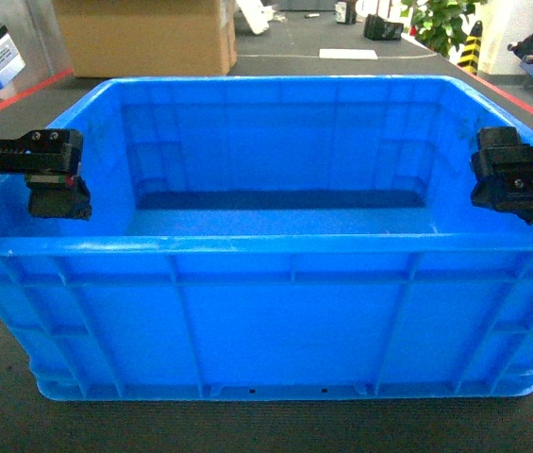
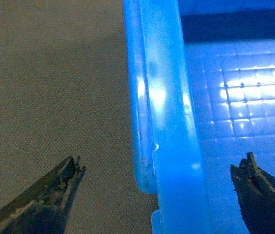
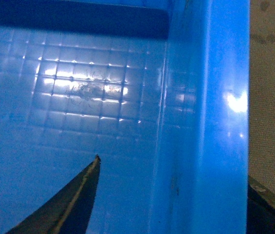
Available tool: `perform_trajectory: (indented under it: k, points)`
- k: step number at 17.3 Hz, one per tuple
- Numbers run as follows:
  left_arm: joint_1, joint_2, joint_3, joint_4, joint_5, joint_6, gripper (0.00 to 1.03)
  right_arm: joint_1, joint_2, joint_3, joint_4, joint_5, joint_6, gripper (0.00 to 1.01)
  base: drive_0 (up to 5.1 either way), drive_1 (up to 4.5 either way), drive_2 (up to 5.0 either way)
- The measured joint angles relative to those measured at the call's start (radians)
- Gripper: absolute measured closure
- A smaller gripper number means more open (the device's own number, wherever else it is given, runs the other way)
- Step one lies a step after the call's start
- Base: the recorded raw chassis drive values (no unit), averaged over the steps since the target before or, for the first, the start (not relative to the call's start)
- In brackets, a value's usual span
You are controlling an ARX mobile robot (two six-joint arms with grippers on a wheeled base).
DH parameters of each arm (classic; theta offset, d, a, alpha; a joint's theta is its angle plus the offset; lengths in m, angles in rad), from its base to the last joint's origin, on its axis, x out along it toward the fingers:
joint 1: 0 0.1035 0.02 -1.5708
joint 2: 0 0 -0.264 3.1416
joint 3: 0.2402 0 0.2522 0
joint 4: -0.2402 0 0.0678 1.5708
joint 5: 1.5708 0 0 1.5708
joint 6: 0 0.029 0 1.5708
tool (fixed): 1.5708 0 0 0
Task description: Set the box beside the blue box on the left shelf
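A bright-blue crate (image 1: 275, 283) fills the frame's centre on grey carpet. The left gripper (image 2: 159, 187) and right gripper (image 3: 176, 200) each straddle a side rim (fingers spread wide, gripping nothing).

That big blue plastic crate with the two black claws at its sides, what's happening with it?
A two-armed robot is positioned to grip the large bright-blue open-top plastic crate, which appears empty and sits on a dark grey floor. The left gripper straddles the crate's left rim, one finger outside, one inside, jaws open. The right gripper does the same on the right rim. Neither has clamped yet.
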State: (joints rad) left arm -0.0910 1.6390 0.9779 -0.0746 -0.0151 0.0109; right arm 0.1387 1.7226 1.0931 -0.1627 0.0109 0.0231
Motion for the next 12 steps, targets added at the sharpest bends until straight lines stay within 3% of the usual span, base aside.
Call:
perform_trajectory:
  k: [7,8,10,11,12]
  points:
    - [0.001,0.000,0.003,0.005,-0.031,-0.003,0.54,-0.002,-0.008,-0.003,-0.002,0.016,-0.006,0.72,0.0,0.00,0.0]
    - [-0.002,-0.001,0.003,0.023,-0.037,-0.003,0.65,-0.002,-0.015,-0.012,0.006,0.016,0.003,0.78,0.0,0.00,0.0]
    - [-0.014,-0.012,-0.005,0.041,-0.057,-0.015,0.78,0.005,-0.029,-0.027,0.034,0.015,0.023,0.80,0.0,0.00,0.0]
    - [-0.020,-0.036,-0.034,0.091,-0.090,-0.038,0.83,0.021,-0.062,-0.074,0.093,0.008,0.057,0.80,0.0,0.00,0.0]
    - [-0.040,-0.148,-0.092,0.239,-0.127,-0.058,0.84,0.047,-0.182,-0.133,0.258,0.056,0.069,0.80,0.0,0.00,0.0]
